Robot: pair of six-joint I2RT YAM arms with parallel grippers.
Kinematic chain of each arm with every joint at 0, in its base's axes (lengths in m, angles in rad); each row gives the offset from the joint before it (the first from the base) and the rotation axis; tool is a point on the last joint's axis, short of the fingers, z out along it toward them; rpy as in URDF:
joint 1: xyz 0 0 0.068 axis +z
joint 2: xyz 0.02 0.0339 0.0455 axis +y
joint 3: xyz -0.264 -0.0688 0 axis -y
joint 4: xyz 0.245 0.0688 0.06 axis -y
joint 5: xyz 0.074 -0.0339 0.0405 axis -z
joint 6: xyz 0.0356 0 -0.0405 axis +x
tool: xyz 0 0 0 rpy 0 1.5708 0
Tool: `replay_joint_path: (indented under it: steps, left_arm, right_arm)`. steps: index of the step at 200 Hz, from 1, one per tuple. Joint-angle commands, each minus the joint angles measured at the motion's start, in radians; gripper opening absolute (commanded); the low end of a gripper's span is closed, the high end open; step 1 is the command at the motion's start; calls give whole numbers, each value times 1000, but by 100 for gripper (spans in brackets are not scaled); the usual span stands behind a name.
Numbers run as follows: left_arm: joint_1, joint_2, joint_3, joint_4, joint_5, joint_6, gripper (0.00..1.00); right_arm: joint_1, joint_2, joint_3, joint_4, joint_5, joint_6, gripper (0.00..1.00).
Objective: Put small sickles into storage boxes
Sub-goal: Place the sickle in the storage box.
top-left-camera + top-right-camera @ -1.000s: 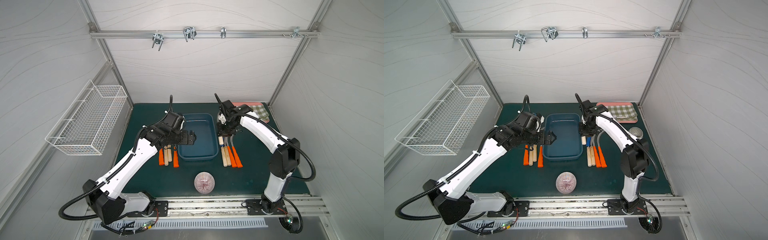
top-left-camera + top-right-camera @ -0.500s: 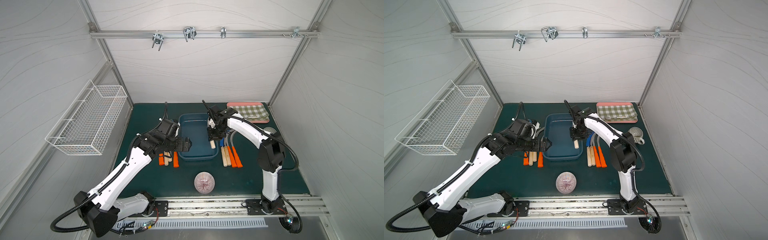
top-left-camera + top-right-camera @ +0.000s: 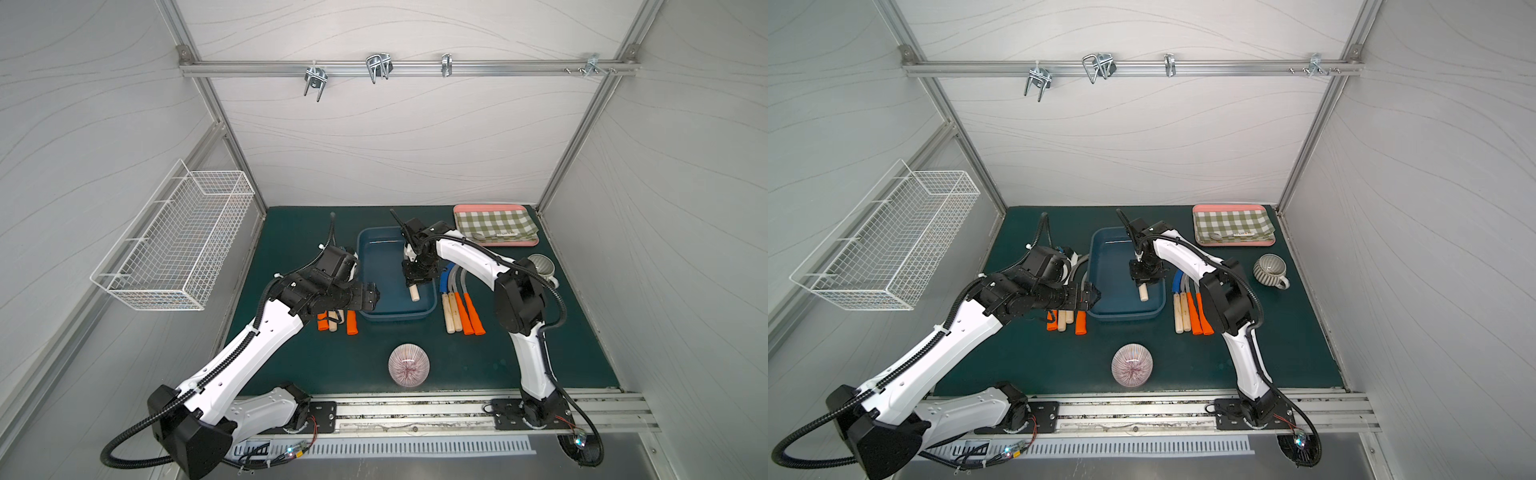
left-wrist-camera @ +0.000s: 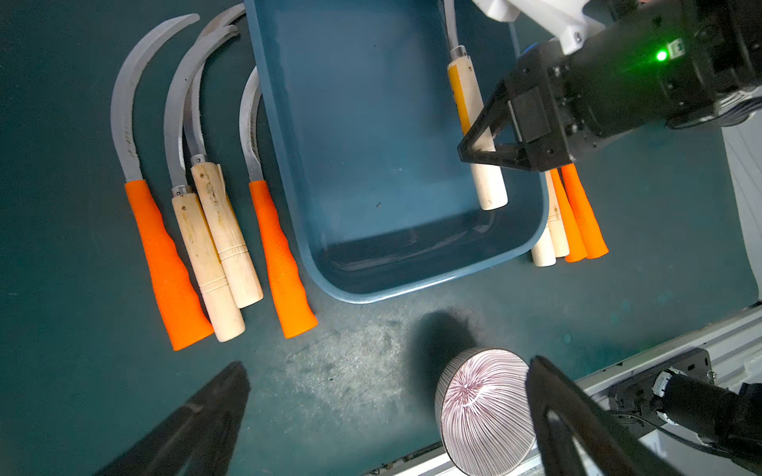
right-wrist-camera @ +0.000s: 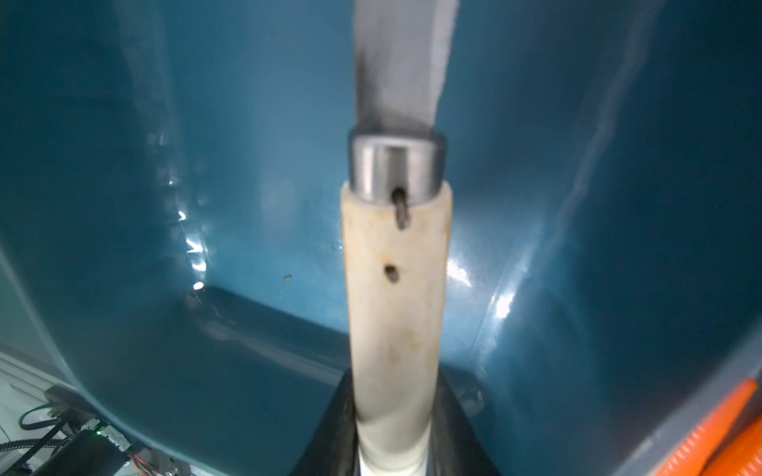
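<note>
striped bowl (image 3: 408, 365) just in front of blue tub (image 3: 395, 318); left gripper (image 3: 1092, 296) jaws wide open, empty, at tub's front-left corner above four sickles (image 4: 206, 247) lying left of tub; four more sickles (image 3: 468, 316) right of tub; right gripper (image 3: 417, 279) clamped on wood-handled sickle (image 4: 488, 185) inside tub, along right wall

This is a robotics lab test cell. White panels (image 3: 395, 145) close in three sides, framed by an aluminium crossbar (image 3: 498, 66) and posts of the same profile. The left arm (image 3: 249, 353) and the right arm (image 3: 532, 357) are bolted to a slotted rail (image 3: 415, 411) at the front, with bare wiring and a lit circuit board (image 3: 297, 449) beside it. On the green mat (image 3: 561, 340) lie staged props (small sickles (image 4: 165, 263) in neat rows, a striped bowl (image 3: 408, 365), a mug (image 3: 1268, 270)).
</note>
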Motion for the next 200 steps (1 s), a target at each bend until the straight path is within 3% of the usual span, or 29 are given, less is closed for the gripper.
replay_joint_path:
  steps: [1,67,126,167,200]
  left_arm:
    - [5,-6,-15,40,2,18,99]
    - [13,26,-31,49,19,30,99]
    - [20,34,-33,51,16,23,99]
    - [24,47,-23,49,13,7,99]
    - [25,61,-13,39,5,-5,99]
  right_arm:
    - [10,47,24,1,-33,-10,0]
    - [9,113,34,24,-51,-22,3]
    - [2,103,66,-6,-53,-27,33]
    - [-8,49,68,-27,-62,-37,49]
    - [-10,-8,59,-48,-53,-48,75]
